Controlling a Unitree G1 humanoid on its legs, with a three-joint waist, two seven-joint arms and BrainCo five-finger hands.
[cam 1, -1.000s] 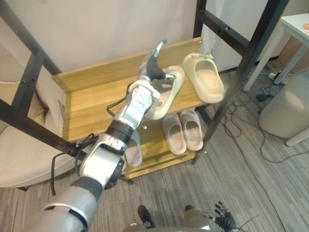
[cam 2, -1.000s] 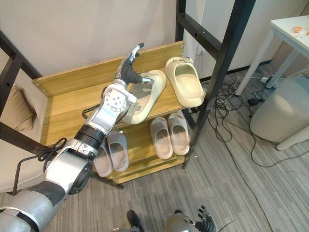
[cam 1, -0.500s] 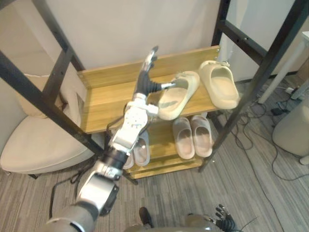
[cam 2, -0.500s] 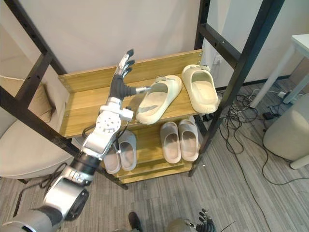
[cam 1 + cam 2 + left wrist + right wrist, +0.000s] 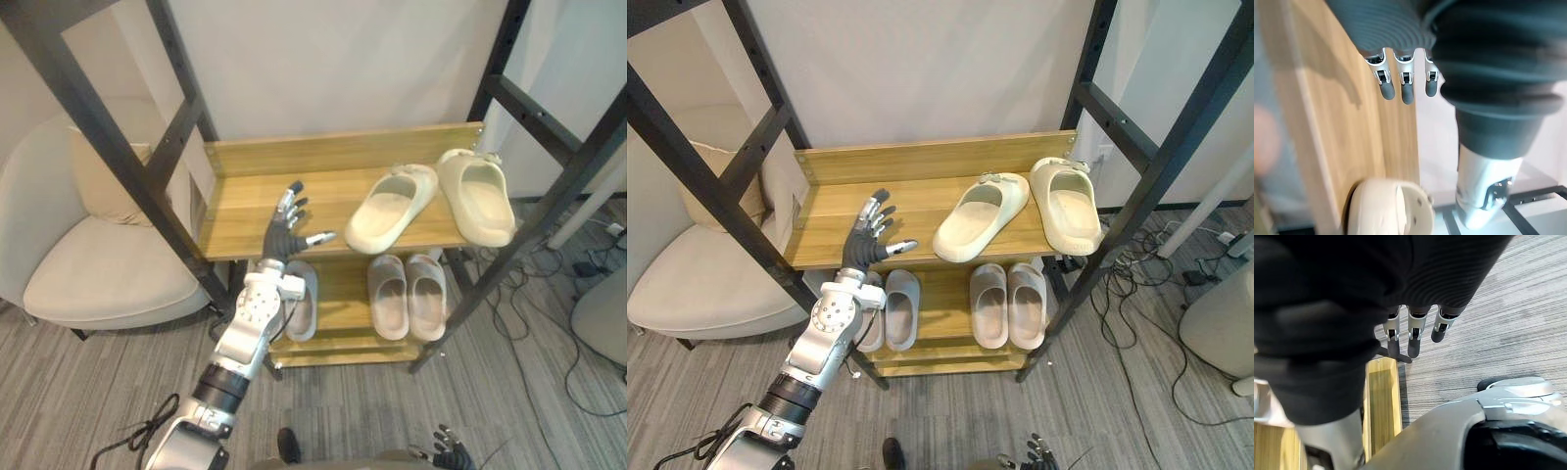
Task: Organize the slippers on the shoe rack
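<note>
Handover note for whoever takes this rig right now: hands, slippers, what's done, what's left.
Left hand: open, empty, in front of the bare left part of the shoe rack top shelf.
Right hand: open, empty, low near the floor.
Top shelf, right part: right cream slipper lies straight. Left cream slipper lies skewed, its heel out to the left.
Lower shelf: beige pair and grey pair, each side by side.
Left: probably square the skewed slipper to its mate.
</note>
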